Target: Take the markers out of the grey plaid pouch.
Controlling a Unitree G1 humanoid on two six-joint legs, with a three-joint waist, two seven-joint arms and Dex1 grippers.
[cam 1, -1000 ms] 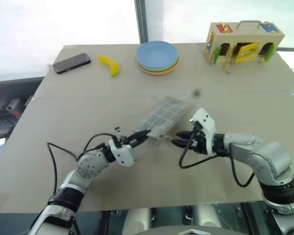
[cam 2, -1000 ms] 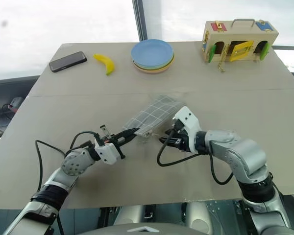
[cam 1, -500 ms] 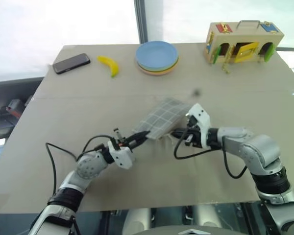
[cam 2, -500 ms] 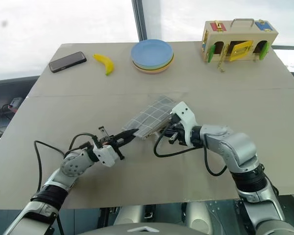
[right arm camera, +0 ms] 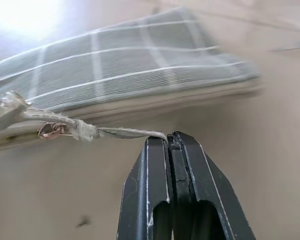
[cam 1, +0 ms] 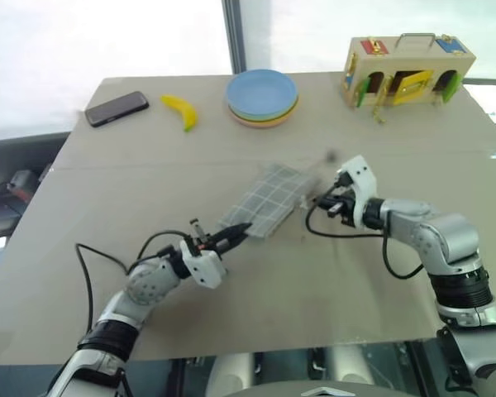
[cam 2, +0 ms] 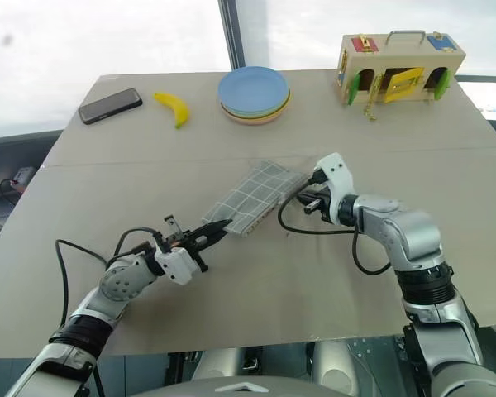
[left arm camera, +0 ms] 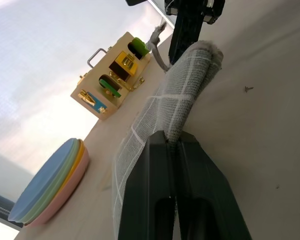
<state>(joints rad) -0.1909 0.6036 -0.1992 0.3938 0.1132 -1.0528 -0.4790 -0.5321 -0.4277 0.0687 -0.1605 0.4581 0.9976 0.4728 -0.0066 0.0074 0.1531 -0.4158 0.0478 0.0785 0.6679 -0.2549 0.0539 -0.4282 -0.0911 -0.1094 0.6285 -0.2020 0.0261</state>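
Left pincer pinches the grey plaid pouch corner — right pincer grips its zipper cord.

The interior of the grey plaid pouch is hidden; its contents cannot be determined. In the left wrist view, the pouch corner nearest the left gripper is covered by the closed fingers, and the stack of plates is fully inside the frame. In the right wrist view, the pouch extends past the frame beyond the right gripper, with its far end blurred.
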